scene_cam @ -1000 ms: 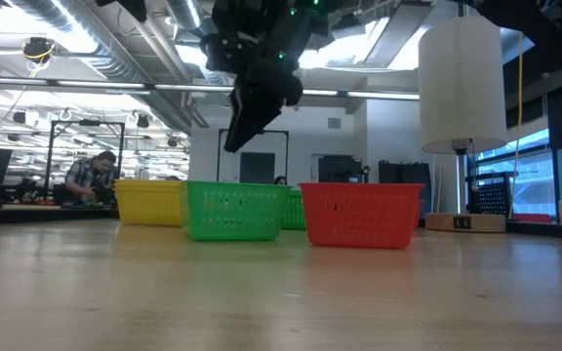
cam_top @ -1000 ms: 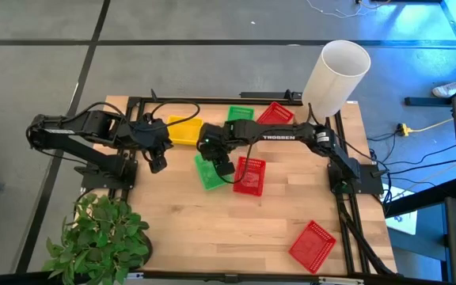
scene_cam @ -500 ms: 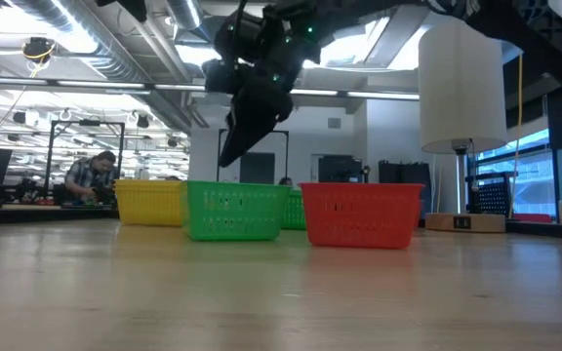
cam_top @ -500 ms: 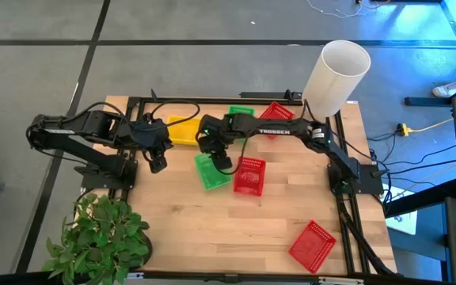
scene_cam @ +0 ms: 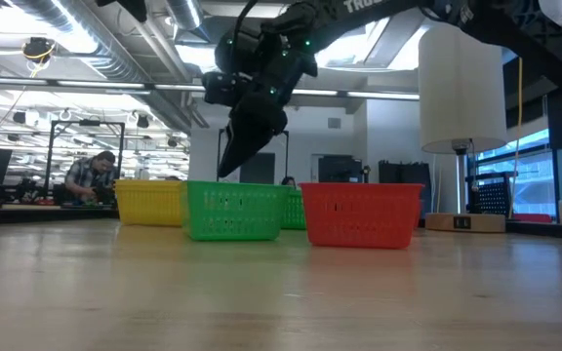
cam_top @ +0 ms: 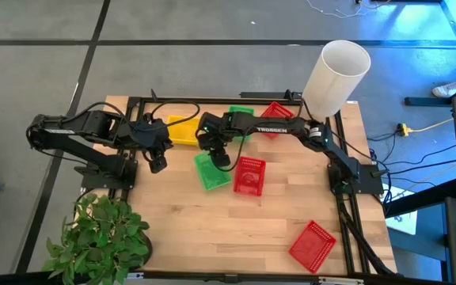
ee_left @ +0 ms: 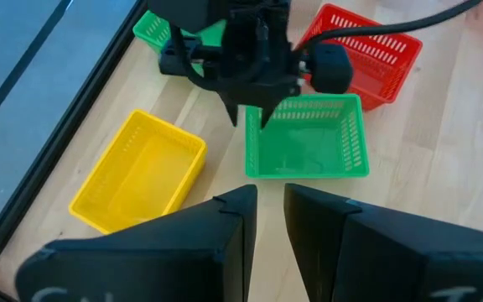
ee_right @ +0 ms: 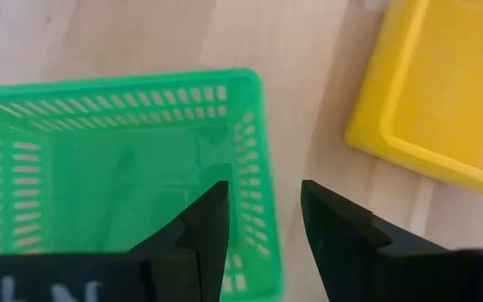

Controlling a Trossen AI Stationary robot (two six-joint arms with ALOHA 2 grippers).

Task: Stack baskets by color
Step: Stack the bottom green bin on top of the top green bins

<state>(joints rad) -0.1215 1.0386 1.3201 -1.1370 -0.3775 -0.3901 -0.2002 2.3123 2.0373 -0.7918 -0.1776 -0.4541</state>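
Note:
A green basket (cam_top: pixel 209 174) stands on its base mid-table, beside a red basket (cam_top: pixel 248 176). A yellow basket (cam_top: pixel 184 131), another green one (cam_top: pixel 241 114) and another red one (cam_top: pixel 275 112) stand along the far edge. A third red basket (cam_top: pixel 313 244) lies near the right front corner. My right gripper (ee_right: pixel 262 226) is open just above the green basket (ee_right: pixel 99 168). Its fingers stand on either side of the wall facing the yellow basket (ee_right: pixel 443 92), near a corner, with a gap above the rim in the low view. My left gripper (ee_left: pixel 271 218) hangs at the left, slightly open and holding nothing.
A tall white cylinder (cam_top: pixel 335 75) stands at the far right corner. A potted plant (cam_top: pixel 101 237) fills the near left corner. Bare wood lies across the table's near middle. A black frame (cam_top: pixel 212 99) runs along the far and side edges.
My right gripper has come down toward the green basket's rim and shifted slightly toward the far edge, staying open. The baskets have kept their places.

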